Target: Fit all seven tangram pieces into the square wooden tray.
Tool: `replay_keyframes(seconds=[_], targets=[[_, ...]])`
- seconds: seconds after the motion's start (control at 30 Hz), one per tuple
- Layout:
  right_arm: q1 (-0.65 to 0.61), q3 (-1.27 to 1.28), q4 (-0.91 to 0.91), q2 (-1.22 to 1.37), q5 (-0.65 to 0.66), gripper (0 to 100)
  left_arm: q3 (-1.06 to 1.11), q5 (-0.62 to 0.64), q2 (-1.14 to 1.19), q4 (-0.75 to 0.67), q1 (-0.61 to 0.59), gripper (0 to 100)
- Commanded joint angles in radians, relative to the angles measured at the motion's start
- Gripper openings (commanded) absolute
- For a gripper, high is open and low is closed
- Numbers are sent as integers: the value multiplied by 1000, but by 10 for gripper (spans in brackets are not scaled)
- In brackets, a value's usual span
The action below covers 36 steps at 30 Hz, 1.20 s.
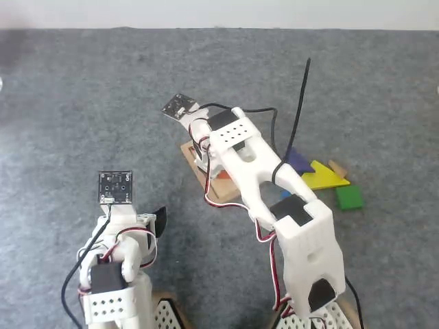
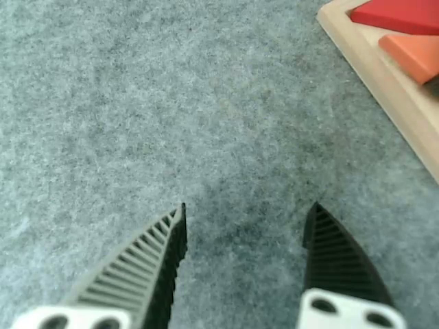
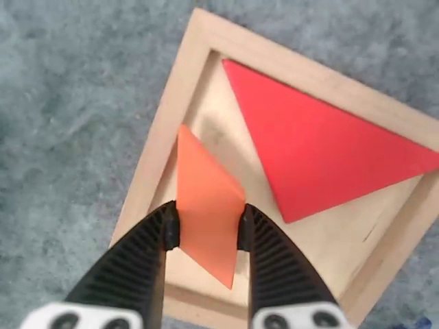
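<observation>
The square wooden tray (image 3: pixel 180 88) holds a large red triangle (image 3: pixel 315 147). My right gripper (image 3: pixel 207 225) is shut on an orange parallelogram (image 3: pixel 204 199) held over the tray's floor near one wall. In the high view the right arm (image 1: pixel 260 171) covers most of the tray (image 1: pixel 193 153). Purple (image 1: pixel 298 161), yellow (image 1: pixel 324 176) and green (image 1: pixel 349 197) pieces lie on the carpet to the tray's right. My left gripper (image 2: pixel 243 236) hangs open over bare carpet, with the tray's corner (image 2: pixel 357 48) farther off.
Grey carpet covers the whole table. A tan piece (image 1: pixel 337 167) sits beside the yellow one. The left arm (image 1: pixel 120 253) stands at the front left, apart from the tray. Open carpet lies to the left and at the back.
</observation>
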Motion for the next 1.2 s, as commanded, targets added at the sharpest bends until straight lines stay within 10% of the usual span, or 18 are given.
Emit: replay_keyframes(seconds=[0.0,1.17], targets=[[13,-14,-27,-68,-32,8,-22,8,-21,5,-2,271],[-79,-17,-128,5,48,15,-22,8,-21,5,-2,271]])
